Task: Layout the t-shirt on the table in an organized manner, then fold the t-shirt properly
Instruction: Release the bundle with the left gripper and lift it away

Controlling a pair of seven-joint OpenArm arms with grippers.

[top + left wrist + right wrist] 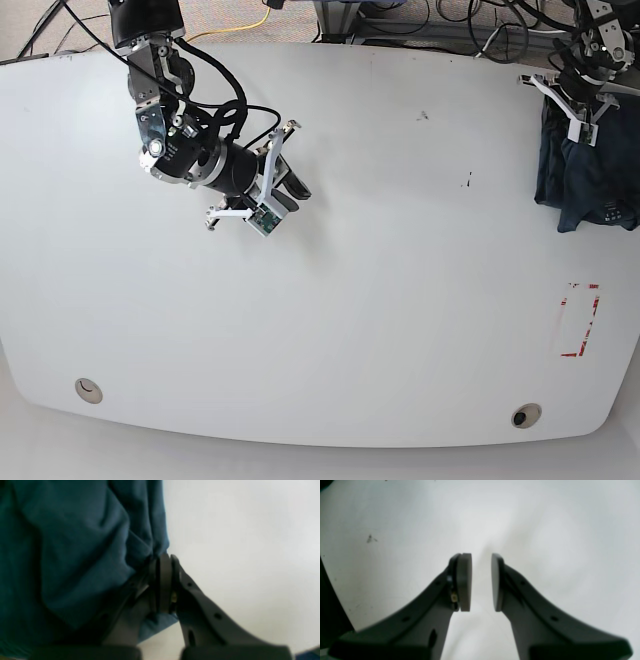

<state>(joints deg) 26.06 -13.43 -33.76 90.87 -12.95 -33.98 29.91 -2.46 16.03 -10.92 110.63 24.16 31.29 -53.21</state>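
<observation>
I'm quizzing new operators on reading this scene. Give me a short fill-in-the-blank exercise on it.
1. The left gripper is shut on the ____.
2. The right gripper hangs over bare table with its jaws ____.
3. In the base view, the t-shirt lies bunched near the table's ____ edge.
4. The dashed rectangle mark on the table is ____.

Missing words: t-shirt; open; right; red

Tangled black cables [480, 25] and one yellow cable [262, 20] past the far edge
</observation>
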